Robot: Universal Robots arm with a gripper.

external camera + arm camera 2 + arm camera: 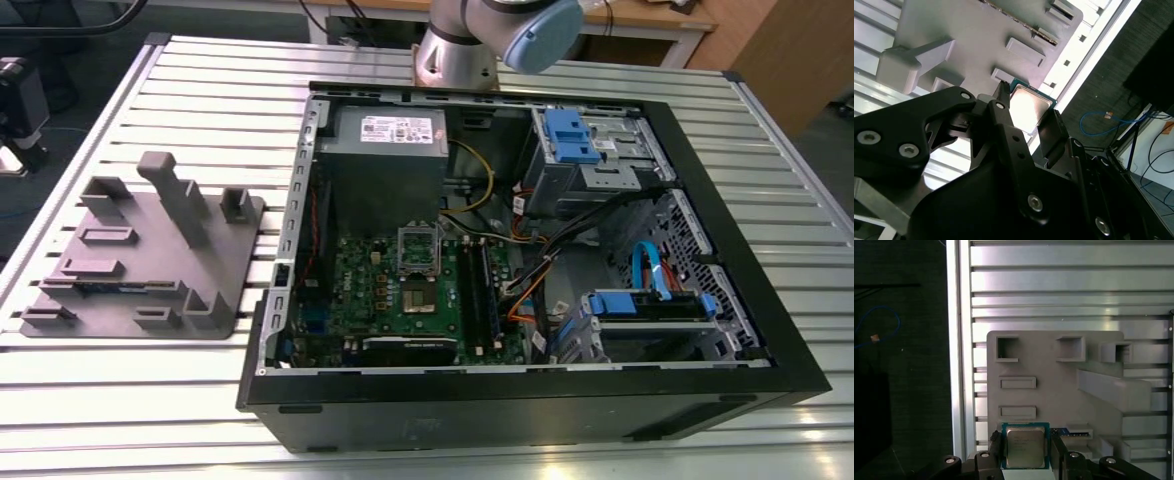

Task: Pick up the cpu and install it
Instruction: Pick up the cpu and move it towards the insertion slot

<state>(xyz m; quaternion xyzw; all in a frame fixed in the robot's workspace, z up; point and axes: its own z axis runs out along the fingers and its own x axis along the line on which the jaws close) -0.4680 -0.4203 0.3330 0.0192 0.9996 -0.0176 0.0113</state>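
Gripper (1026,450) clenched on the cpu (1025,447) over the grey fixture plate (1054,390).
The slatted metal tabletop (200,80) carries an open computer case (534,395) across its middle, with the fixture plate near its edge at the exterior view's left. In both wrist views the black fingers (995,446) press on two opposite sides of the cpu, which is held shiny face up above one edge of the plate.
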